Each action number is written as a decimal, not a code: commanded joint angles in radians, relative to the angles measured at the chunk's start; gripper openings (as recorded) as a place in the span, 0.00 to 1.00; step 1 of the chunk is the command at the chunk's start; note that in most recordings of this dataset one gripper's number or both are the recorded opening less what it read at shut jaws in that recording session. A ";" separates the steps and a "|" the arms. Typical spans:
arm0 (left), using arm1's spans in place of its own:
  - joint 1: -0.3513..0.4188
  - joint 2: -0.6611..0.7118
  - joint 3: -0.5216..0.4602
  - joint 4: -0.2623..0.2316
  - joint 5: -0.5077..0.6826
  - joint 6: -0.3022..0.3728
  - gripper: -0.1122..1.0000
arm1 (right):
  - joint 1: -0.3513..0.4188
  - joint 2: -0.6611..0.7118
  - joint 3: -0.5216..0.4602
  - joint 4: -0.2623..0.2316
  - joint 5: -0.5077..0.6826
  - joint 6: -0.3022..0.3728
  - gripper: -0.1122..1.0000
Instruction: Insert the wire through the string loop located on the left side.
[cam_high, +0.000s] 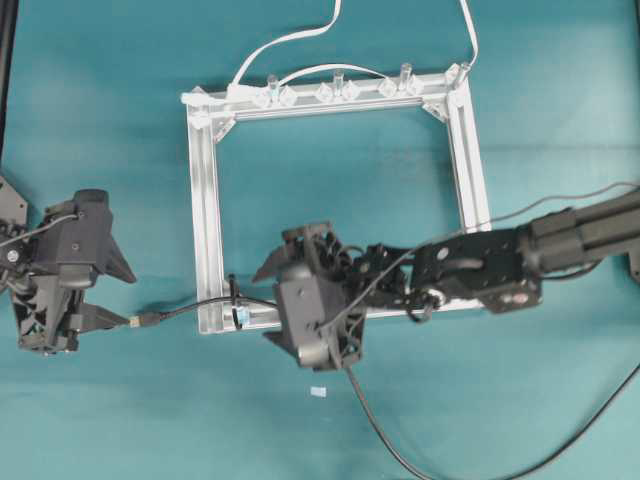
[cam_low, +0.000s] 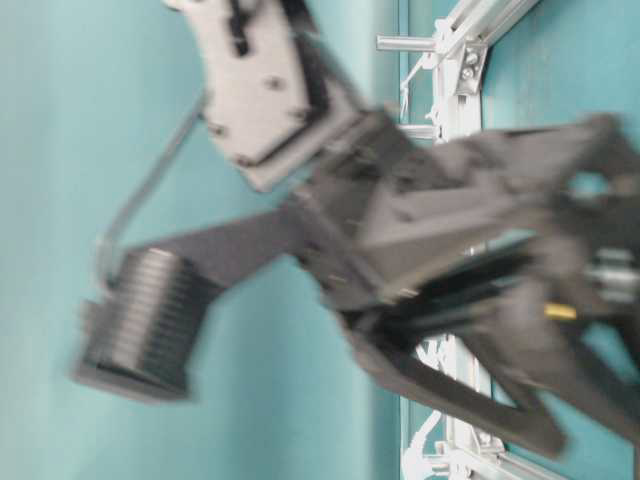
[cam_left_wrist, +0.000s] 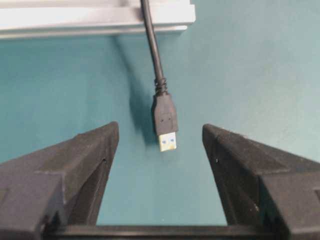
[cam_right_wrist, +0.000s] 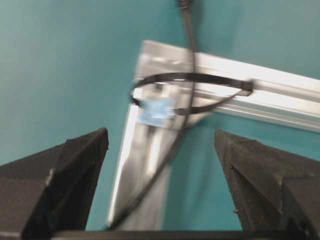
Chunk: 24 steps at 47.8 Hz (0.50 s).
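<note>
The wire (cam_high: 190, 308) is a thin black cable. Its dark plug (cam_left_wrist: 165, 120) with a metal tip lies on the teal table just left of the aluminium frame (cam_high: 205, 200). My left gripper (cam_high: 125, 298) is open, and the plug lies free just beyond its fingertips (cam_left_wrist: 107, 135), touching neither. The string loop (cam_right_wrist: 190, 92), with a light-blue bit (cam_right_wrist: 155, 111) at its base, stands on the frame's near left corner (cam_high: 235, 303). In the right wrist view the wire (cam_right_wrist: 187, 60) passes through it. My right gripper (cam_right_wrist: 161, 132) is open over that corner, with the wire running loose between its fingers.
White cables (cam_high: 290, 40) and clear clips (cam_high: 335, 90) sit along the frame's far rail. A small white scrap (cam_high: 318, 391) lies on the table near the front. The wire trails off toward the front right (cam_high: 390, 450). The table-level view is blurred and filled by the arm (cam_low: 400, 230).
</note>
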 joint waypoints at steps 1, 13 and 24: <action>0.015 -0.014 -0.026 0.003 -0.006 0.014 0.74 | -0.011 -0.067 0.002 -0.002 -0.009 0.000 0.90; 0.058 -0.072 -0.025 0.005 -0.006 0.015 0.74 | -0.025 -0.137 0.051 -0.002 -0.041 -0.002 0.90; 0.091 -0.121 -0.020 0.021 -0.006 0.015 0.74 | -0.026 -0.178 0.095 0.000 -0.066 0.000 0.90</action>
